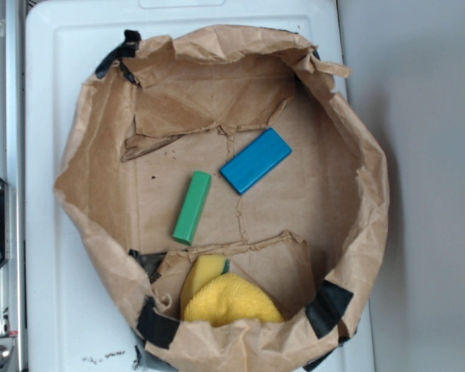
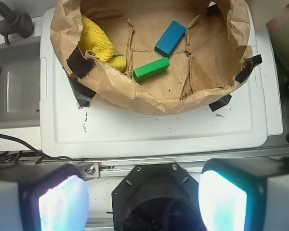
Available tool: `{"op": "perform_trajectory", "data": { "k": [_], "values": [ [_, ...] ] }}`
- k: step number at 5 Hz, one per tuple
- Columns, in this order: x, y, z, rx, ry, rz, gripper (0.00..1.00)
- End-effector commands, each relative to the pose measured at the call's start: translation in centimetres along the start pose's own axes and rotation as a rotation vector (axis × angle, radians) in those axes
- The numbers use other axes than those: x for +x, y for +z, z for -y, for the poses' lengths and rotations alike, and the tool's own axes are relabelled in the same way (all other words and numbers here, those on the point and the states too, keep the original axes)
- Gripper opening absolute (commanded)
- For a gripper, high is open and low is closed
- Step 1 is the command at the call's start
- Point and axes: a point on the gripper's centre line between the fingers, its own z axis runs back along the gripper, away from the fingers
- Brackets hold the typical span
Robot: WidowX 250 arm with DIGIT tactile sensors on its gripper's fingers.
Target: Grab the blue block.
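The blue block [image 1: 256, 160] lies flat and slanted on the floor of a brown paper bag [image 1: 349, 147], right of centre; it also shows in the wrist view [image 2: 170, 37]. A narrow green block [image 1: 192, 207] lies just left of it, and shows in the wrist view too [image 2: 151, 68]. My gripper [image 2: 142, 202] is high above the robot base, well away from the bag, with its fingers [image 2: 62, 204] wide apart and nothing between them. It does not show in the exterior view.
A yellow cloth [image 1: 231, 301] and a yellow sponge [image 1: 203, 271] lie in the bag near its front wall. The bag's crumpled walls, patched with black tape [image 1: 329, 304], stand round the blocks. The bag rests on a white lid [image 2: 149, 130]. A sink [image 2: 14, 91] lies at the left of the wrist view.
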Motion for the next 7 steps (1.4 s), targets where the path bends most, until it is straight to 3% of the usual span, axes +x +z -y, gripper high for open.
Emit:
{"op": "perform_trajectory", "data": {
  "k": [1, 2, 5, 7],
  "values": [
    [0.0, 0.0, 0.0, 0.000, 0.000, 0.000, 1.00],
    [0.3, 1.0, -0.4, -0.077, -0.146, 0.104, 1.00],
    [0.3, 1.0, -0.4, -0.077, -0.146, 0.104, 1.00],
    [9.4, -3.1, 0.6, -0.110, 0.022, 0.118, 1.00]
  ]
}}
